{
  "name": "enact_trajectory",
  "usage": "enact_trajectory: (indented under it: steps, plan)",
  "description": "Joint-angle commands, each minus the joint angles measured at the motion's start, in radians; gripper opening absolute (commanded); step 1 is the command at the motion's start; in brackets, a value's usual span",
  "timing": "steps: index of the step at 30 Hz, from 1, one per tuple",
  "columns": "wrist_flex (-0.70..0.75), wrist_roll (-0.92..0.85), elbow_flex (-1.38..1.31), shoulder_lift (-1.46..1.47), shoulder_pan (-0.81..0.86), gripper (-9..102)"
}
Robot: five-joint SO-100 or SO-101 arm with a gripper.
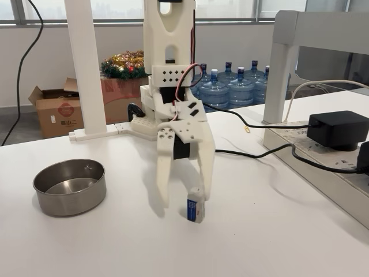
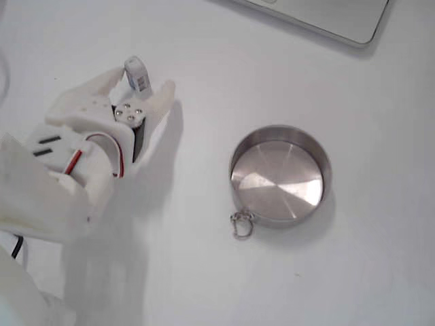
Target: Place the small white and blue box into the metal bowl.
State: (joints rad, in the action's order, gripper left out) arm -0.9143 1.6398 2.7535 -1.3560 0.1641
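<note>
Two fixed views, one white table [image 1: 277,231]. In a fixed view from the front: white arm lowered over the tabletop, gripper [image 1: 184,203] pointing down, fingers partly open. Small white and blue box [image 1: 196,209] upright on the table, at the tip of the right-hand finger [image 1: 206,173] as seen here, apparently touching it; left-hand finger well clear of the box. Nothing clamped. Metal bowl [image 1: 70,187] to the left of the arm in this view, well apart from the box, standing open and upright with nothing visible inside. Black power adapter [image 1: 337,130] and black cable [image 1: 259,151] off to the right, cardboard box [image 1: 55,109] and a cluster of blue water bottles [image 1: 233,86] on the floor beyond.

In a fixed view from above: gripper [image 2: 140,87] at upper left, jaws apart, box [image 2: 137,73] between the fingertips near the open end. Bowl [image 2: 280,174] to the right here, well away, its brushed bottom bare, a small metal ring [image 2: 240,224] at its lower-left rim. Corner of a grey laptop [image 2: 340,20] along the top edge.
</note>
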Motion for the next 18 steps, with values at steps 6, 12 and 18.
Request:
enact_trajectory:
  steps: [6,12,18]
  plan:
    - [-0.017,0.006,-0.081,0.069,-0.023,26]
    - [-0.017,0.006,-0.138,0.124,-0.025,25]
    - [-0.017,0.006,-0.144,0.124,-0.020,23]
